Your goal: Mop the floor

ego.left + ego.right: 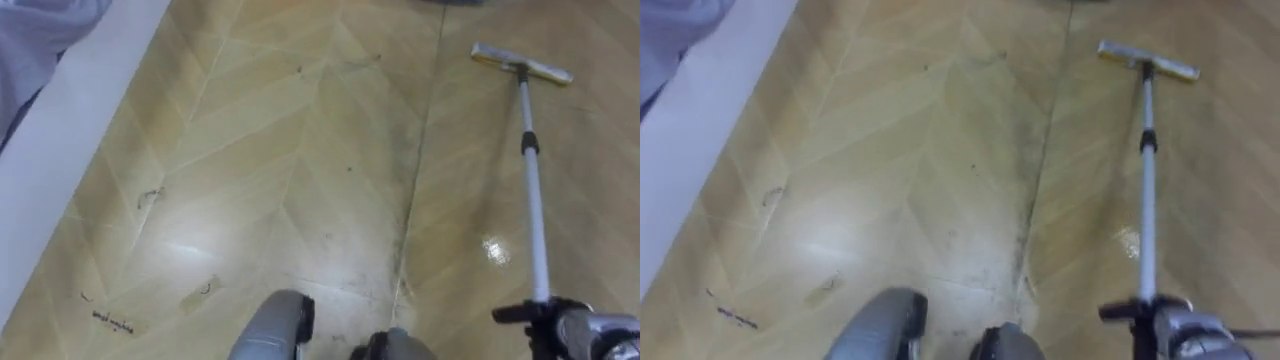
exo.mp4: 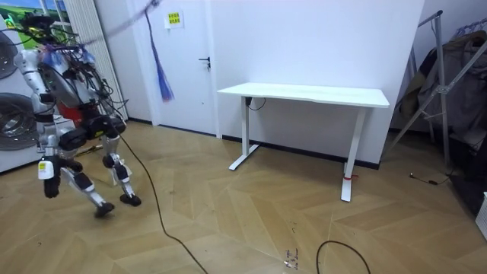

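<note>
Fingers of the right hand curl round the mop, head on the floor.

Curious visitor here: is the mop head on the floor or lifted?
Down: the mop head lies flat on the floor, its pole slanting back.

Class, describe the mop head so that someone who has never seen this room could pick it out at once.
On the herringbone wooden floor, find the long pale pole running up from the robot's right hand at the lower right. At its far end, upper right, lies the mop head: a flat, pale bar set crosswise to the pole, unlike the small dark scuffs elsewhere.
</note>
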Robot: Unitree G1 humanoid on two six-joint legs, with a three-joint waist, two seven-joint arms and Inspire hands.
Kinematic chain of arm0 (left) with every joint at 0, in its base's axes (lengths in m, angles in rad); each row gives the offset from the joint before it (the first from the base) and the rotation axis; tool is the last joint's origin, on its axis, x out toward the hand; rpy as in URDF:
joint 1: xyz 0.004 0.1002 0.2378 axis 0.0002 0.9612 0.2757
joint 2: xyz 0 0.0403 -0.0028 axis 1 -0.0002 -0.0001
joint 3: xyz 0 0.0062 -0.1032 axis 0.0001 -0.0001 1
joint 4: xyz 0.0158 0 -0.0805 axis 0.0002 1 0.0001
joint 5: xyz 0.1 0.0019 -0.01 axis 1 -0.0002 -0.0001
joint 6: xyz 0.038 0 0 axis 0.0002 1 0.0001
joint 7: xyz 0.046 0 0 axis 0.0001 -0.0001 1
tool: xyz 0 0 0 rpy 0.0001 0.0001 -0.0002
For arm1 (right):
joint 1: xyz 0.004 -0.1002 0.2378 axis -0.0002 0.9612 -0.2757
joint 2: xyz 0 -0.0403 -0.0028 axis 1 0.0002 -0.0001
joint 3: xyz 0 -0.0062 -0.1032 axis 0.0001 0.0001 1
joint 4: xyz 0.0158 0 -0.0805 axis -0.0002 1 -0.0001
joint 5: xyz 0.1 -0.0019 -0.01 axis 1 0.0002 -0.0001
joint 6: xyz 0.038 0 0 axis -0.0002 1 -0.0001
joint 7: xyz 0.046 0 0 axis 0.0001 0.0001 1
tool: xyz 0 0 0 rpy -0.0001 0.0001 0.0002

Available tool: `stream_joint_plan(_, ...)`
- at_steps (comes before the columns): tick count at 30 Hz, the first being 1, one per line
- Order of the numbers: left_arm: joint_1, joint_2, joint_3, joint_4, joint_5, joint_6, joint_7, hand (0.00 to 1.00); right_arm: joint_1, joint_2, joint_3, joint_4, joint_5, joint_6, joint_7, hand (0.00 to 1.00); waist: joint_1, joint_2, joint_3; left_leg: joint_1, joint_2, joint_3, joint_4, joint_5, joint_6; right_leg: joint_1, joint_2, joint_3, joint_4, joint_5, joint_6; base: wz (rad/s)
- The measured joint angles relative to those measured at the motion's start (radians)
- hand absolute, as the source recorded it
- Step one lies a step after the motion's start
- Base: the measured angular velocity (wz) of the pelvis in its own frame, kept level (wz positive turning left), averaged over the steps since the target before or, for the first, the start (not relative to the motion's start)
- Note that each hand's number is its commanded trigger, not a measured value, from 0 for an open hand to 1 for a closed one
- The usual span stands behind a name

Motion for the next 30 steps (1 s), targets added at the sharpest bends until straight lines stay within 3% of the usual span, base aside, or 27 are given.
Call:
stream_joint_plan(1,0.010,-0.001,0.001,0.000,0.000,-0.001,-0.016,0.00,0.033,0.003,0.001,-0.002,0.018,-0.002,0.005,1.00,0.003,0.008,-0.0024,0.029,-0.001,0.001,-0.182,-0.036,0.002,0.040,-0.002,0.000,-0.022,-0.018,0.013,0.27)
stream_joint_plan(2,0.012,-0.001,0.003,0.000,0.002,-0.001,-0.025,0.00,0.072,0.005,0.004,-0.001,0.032,-0.006,0.015,1.00,0.000,0.025,-0.0058,0.057,-0.007,0.004,-0.301,-0.062,0.018,0.072,-0.009,-0.003,-0.052,-0.027,0.030,0.29)
stream_joint_plan(3,0.008,-0.002,0.003,-0.001,0.005,-0.001,-0.032,0.00,0.092,0.004,0.004,0.000,0.035,-0.007,0.017,1.00,-0.006,0.026,-0.0147,0.066,-0.010,0.016,-0.337,-0.074,0.042,0.082,-0.016,-0.008,-0.067,-0.030,0.038,0.49)
stream_joint_plan(5,-0.031,-0.008,0.003,0.006,0.039,-0.003,-0.055,0.00,0.173,0.003,0.005,0.027,0.045,-0.014,0.013,1.00,-0.031,0.057,-0.0173,0.102,-0.030,0.064,-0.370,-0.095,0.116,0.103,-0.045,0.008,-0.079,-0.037,0.065,0.53)
stream_joint_plan(6,-0.037,-0.009,0.004,0.008,0.040,-0.005,-0.057,0.00,0.193,0.005,0.006,0.041,0.047,-0.015,0.013,1.00,-0.034,0.061,-0.0183,0.116,-0.039,0.077,-0.375,-0.106,0.129,0.101,-0.058,0.016,-0.062,-0.035,0.071,0.16)
stream_joint_plan(8,-0.049,-0.025,0.006,0.011,0.075,-0.022,-0.059,0.00,0.291,0.005,0.038,0.065,0.042,-0.014,0.002,1.00,-0.045,0.087,-0.0250,0.163,-0.064,0.103,-0.376,-0.154,0.153,0.082,-0.084,0.042,0.042,0.014,0.130,-0.12)
stream_joint_plan(9,-0.050,-0.027,0.008,0.011,0.080,-0.025,-0.059,0.00,0.319,0.009,0.041,0.065,0.038,-0.014,-0.005,1.00,-0.047,0.094,-0.0286,0.171,-0.071,0.106,-0.375,-0.166,0.155,0.073,-0.089,0.052,0.071,0.031,0.136,-0.14)
stream_joint_plan(11,-0.053,-0.034,0.024,0.010,0.081,-0.033,-0.059,0.00,0.409,0.034,0.045,0.059,0.020,-0.014,-0.037,1.00,-0.077,0.120,-0.0351,0.192,-0.079,0.098,-0.374,-0.201,0.167,0.008,-0.083,0.083,0.192,0.142,0.133,-0.02)
stream_joint_plan(12,-0.053,-0.034,0.024,0.010,0.083,-0.033,-0.059,0.00,0.425,0.042,0.044,0.048,0.019,-0.014,-0.045,1.00,-0.086,0.137,-0.0404,0.195,-0.079,0.089,-0.374,-0.207,0.167,-0.012,-0.078,0.087,0.205,0.153,0.131,-0.05)
stream_joint_plan(14,-0.053,-0.041,0.024,0.010,0.086,-0.034,-0.055,0.00,0.440,0.082,0.042,0.034,0.018,-0.014,-0.071,1.00,-0.119,0.149,-0.0264,0.222,-0.078,0.065,-0.396,-0.213,0.164,-0.105,-0.046,0.113,0.175,0.142,0.137,-0.21)
stream_joint_plan(15,-0.053,-0.046,0.023,0.010,0.087,-0.034,-0.054,0.00,0.443,0.092,0.042,0.034,0.018,-0.014,-0.080,1.00,-0.124,0.150,-0.0254,0.234,-0.077,0.060,-0.406,-0.214,0.161,-0.120,-0.038,0.114,0.141,0.142,0.138,-0.16)
stream_joint_plan(16,-0.051,-0.052,0.021,0.012,0.087,-0.033,-0.055,0.00,0.447,0.113,0.042,0.033,0.018,-0.013,-0.092,1.00,-0.132,0.147,-0.0232,0.264,-0.077,0.055,-0.431,-0.217,0.155,-0.136,-0.034,0.110,0.044,0.144,0.135,0.00)
stream_joint_plan(17,-0.049,-0.057,0.022,0.014,0.086,-0.032,-0.054,0.00,0.447,0.129,0.036,0.033,0.016,-0.010,-0.097,1.00,-0.134,0.142,-0.0237,0.294,-0.077,0.048,-0.453,-0.221,0.147,-0.143,-0.034,0.102,-0.070,0.158,0.119,0.04)
stream_joint_plan(18,-0.049,-0.060,0.023,0.014,0.087,-0.031,-0.053,0.00,0.447,0.135,0.032,0.033,0.013,-0.008,-0.098,1.00,-0.134,0.140,-0.0233,0.307,-0.078,0.045,-0.459,-0.225,0.142,-0.143,-0.035,0.096,-0.120,0.170,0.111,0.13)
stream_joint_plan(19,-0.046,-0.062,0.023,0.016,0.087,-0.029,-0.050,0.00,0.443,0.145,0.018,0.033,0.009,-0.001,-0.099,1.00,-0.134,0.132,-0.0198,0.338,-0.078,0.039,-0.466,-0.236,0.133,-0.129,-0.036,0.073,-0.215,0.207,0.097,0.18)
stream_joint_plan(20,-0.040,-0.064,0.023,0.024,0.086,-0.022,-0.046,0.00,0.434,0.147,-0.007,0.033,-0.008,0.015,-0.100,1.00,-0.130,0.123,-0.0166,0.367,-0.073,0.022,-0.469,-0.251,0.117,-0.107,-0.032,0.060,-0.232,0.237,0.085,0.14)
stream_joint_plan(22,-0.031,-0.063,0.024,0.025,0.083,-0.006,-0.036,0.00,0.387,0.136,-0.023,0.025,-0.022,0.052,-0.103,1.00,-0.117,0.113,-0.0166,0.407,-0.070,0.010,-0.478,-0.263,0.097,-0.067,-0.025,0.045,-0.230,0.247,0.069,0.03)
stream_joint_plan(24,-0.036,-0.063,0.025,0.035,0.057,0.008,-0.029,0.00,0.310,0.111,-0.025,0.031,-0.022,0.080,-0.104,1.00,-0.110,0.109,-0.0177,0.420,-0.061,-0.005,-0.452,-0.270,0.084,-0.047,-0.027,0.033,-0.210,0.242,0.057,0.07)
stream_joint_plan(25,-0.052,-0.062,0.024,0.049,0.036,0.011,-0.023,0.00,0.249,0.091,-0.026,0.039,-0.022,0.087,-0.103,1.00,-0.101,0.100,-0.0125,0.415,-0.053,-0.006,-0.408,-0.270,0.081,-0.039,-0.027,0.024,-0.188,0.219,0.047,0.16)
stream_joint_plan(26,-0.061,-0.058,0.025,0.047,0.028,0.009,-0.017,0.00,0.177,0.073,-0.027,0.048,-0.021,0.085,-0.100,1.00,-0.098,0.086,-0.0055,0.406,-0.052,-0.006,-0.368,-0.269,0.077,-0.038,-0.032,0.023,-0.156,0.193,0.039,0.22)
stream_joint_plan(27,-0.066,-0.057,0.025,0.047,0.029,0.006,-0.016,0.00,0.142,0.064,-0.027,0.046,-0.022,0.079,-0.099,1.00,-0.094,0.082,-0.0043,0.396,-0.047,-0.005,-0.346,-0.269,0.075,-0.038,-0.031,0.019,-0.145,0.182,0.035,0.21)
stream_joint_plan(29,-0.070,-0.046,0.022,0.041,0.029,0.002,-0.010,0.00,0.048,0.041,-0.026,0.024,0.009,0.025,-0.093,1.00,-0.072,0.066,-0.0055,0.373,-0.021,0.002,-0.281,-0.266,0.053,-0.038,-0.014,0.004,-0.123,0.160,0.013,0.06)
stream_joint_plan(30,-0.069,-0.040,0.022,0.041,0.030,0.002,-0.010,0.00,0.030,0.038,-0.026,0.016,0.023,0.018,-0.091,1.00,-0.065,0.061,-0.0071,0.365,-0.019,0.000,-0.269,-0.263,0.041,-0.037,-0.009,-0.001,-0.123,0.157,0.008,0.08)
